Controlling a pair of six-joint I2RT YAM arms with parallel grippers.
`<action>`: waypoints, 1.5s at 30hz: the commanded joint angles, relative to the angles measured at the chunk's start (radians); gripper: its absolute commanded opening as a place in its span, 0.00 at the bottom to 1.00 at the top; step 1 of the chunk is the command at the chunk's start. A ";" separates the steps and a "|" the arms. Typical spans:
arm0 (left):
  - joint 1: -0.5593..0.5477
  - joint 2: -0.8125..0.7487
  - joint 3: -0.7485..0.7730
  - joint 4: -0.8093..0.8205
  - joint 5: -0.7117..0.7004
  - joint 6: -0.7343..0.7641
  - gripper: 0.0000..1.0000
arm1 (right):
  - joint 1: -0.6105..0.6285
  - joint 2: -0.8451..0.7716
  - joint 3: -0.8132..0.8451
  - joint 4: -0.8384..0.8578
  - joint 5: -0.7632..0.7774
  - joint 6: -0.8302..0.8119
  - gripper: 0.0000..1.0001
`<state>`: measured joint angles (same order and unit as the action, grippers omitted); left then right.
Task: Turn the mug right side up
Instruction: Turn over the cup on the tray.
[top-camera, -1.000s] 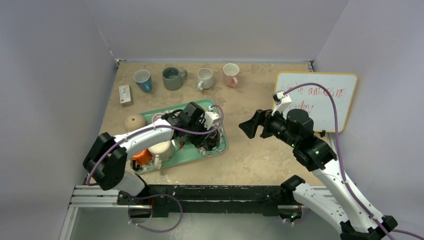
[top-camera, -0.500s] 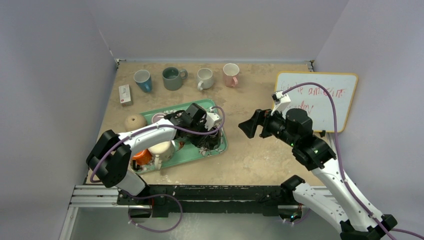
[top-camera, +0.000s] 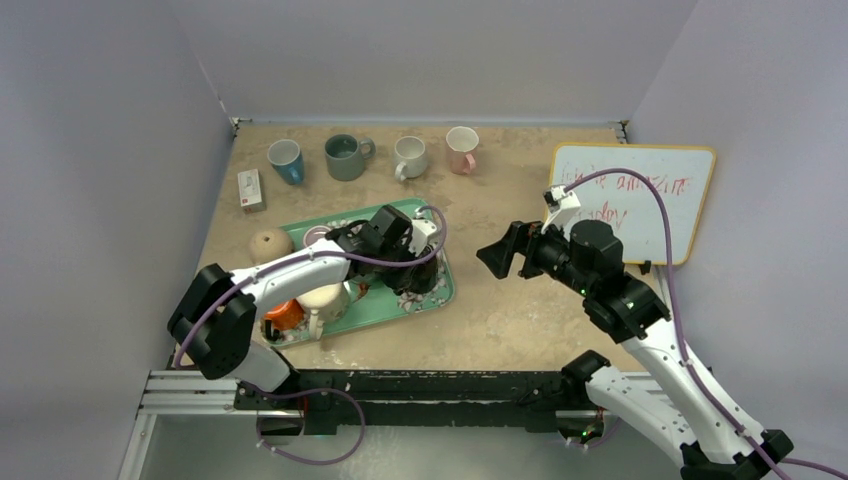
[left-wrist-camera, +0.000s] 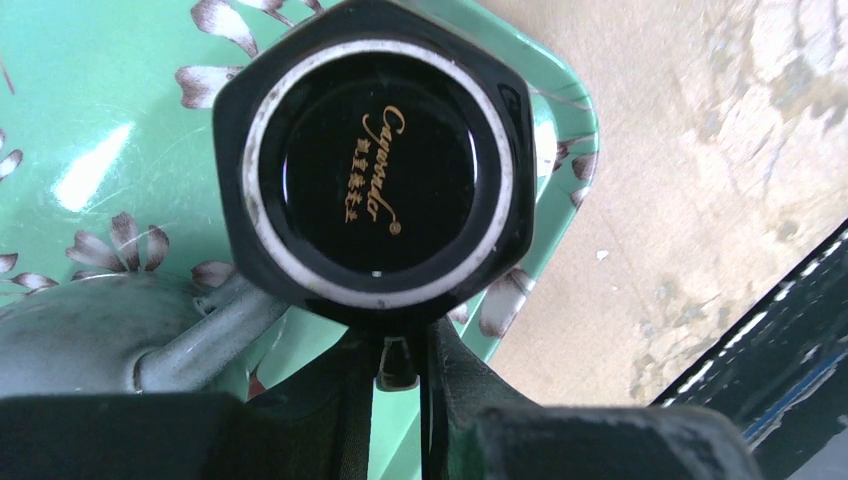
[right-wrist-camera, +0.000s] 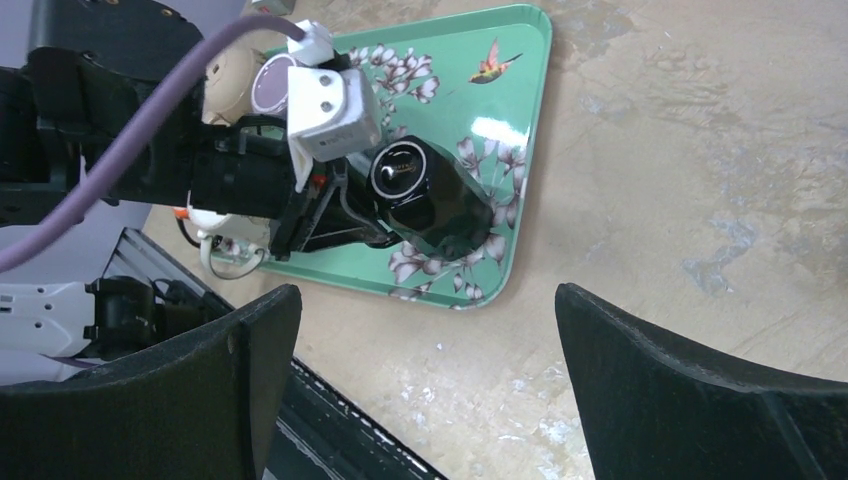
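Note:
A black mug (left-wrist-camera: 380, 180) is upside down at the right end of the green flowered tray (left-wrist-camera: 100, 100), its base with gold lettering facing up. It also shows in the top view (top-camera: 420, 276) and in the right wrist view (right-wrist-camera: 440, 210), where it looks slightly tilted. My left gripper (left-wrist-camera: 398, 352) is shut on the mug's handle, low over the tray (top-camera: 447, 288). My right gripper (right-wrist-camera: 425, 295) is open and empty, held above the bare table right of the tray, also seen in the top view (top-camera: 497, 256).
Blue (top-camera: 285, 160), grey-green (top-camera: 345, 157), white (top-camera: 410, 156) and pink (top-camera: 462, 149) mugs stand upright along the back. A whiteboard (top-camera: 640, 205) lies at right. A small box (top-camera: 249, 188) and beige ball (top-camera: 268, 243) are at left. A cream mug (top-camera: 325, 298) and an orange item (top-camera: 283, 313) share the tray.
My left gripper has closed on the black mug's handle, with the wrist barely moving. The right arm has barely moved.

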<state>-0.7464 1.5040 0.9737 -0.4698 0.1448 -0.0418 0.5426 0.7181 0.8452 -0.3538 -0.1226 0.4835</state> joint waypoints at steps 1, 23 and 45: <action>0.002 -0.072 0.027 0.097 0.015 -0.088 0.00 | -0.001 -0.003 -0.014 0.033 -0.009 0.017 0.98; 0.002 -0.345 -0.101 0.507 -0.011 -0.409 0.00 | -0.001 -0.009 -0.133 0.273 -0.193 0.193 0.88; 0.001 -0.406 -0.302 1.211 0.032 -0.748 0.00 | -0.001 0.032 -0.366 0.851 -0.255 0.656 0.69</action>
<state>-0.7464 1.1267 0.6594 0.4023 0.1612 -0.7280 0.5426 0.7475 0.4942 0.3122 -0.3679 1.0210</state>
